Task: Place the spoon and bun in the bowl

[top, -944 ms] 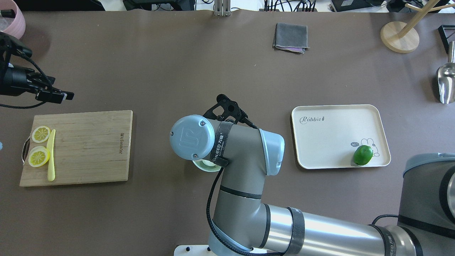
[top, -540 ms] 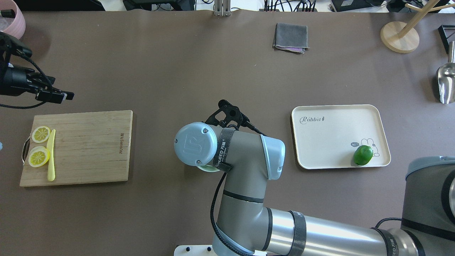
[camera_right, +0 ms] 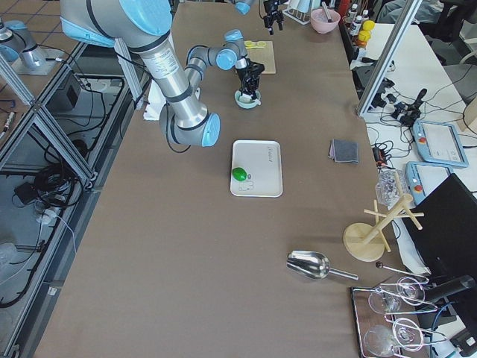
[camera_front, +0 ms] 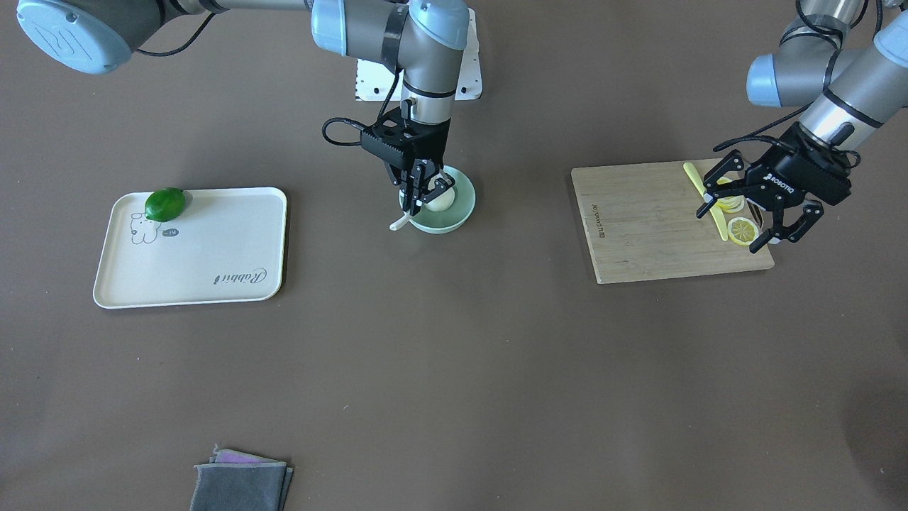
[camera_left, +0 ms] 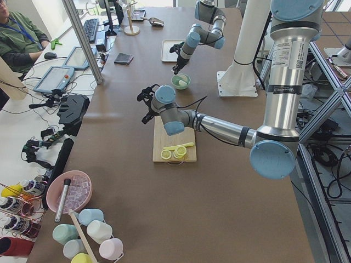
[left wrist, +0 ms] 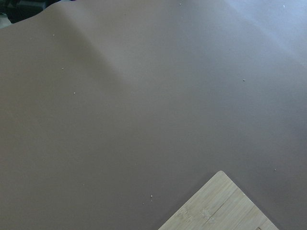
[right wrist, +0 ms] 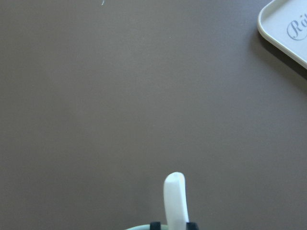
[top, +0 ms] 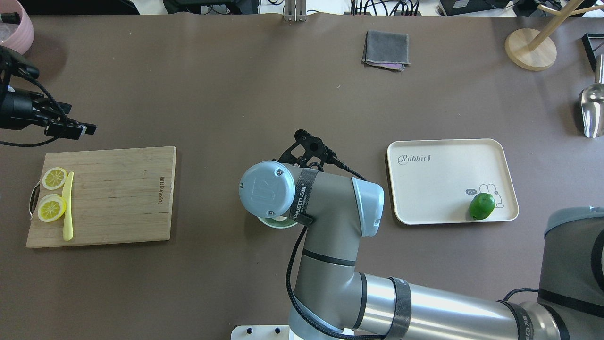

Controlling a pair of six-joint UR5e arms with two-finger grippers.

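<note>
The pale mint-green bowl (camera_front: 462,206) stands mid-table; in the overhead view only a sliver (top: 278,223) shows under my right wrist. The white bun (camera_front: 443,201) lies inside the bowl. My right gripper (camera_front: 420,201) reaches down into the bowl's tray-side edge and is shut on the cream-white spoon (camera_front: 399,223). The spoon's handle sticks out over the rim and also shows in the right wrist view (right wrist: 175,199). My left gripper (camera_front: 731,227) hangs open and empty above the cutting board's lemon end, far from the bowl.
A wooden cutting board (camera_front: 660,220) carries two lemon slices (camera_front: 742,231) and a thin yellow knife (camera_front: 701,186). A cream tray (camera_front: 191,248) holds a lime (camera_front: 164,204). A folded grey cloth (top: 386,49), a wooden stand (top: 531,49) and a metal scoop (top: 592,111) lie at the far side.
My right wrist has shifted slightly rightward and toward the robot over the bowl, spoon still held. My left gripper has barely moved.
</note>
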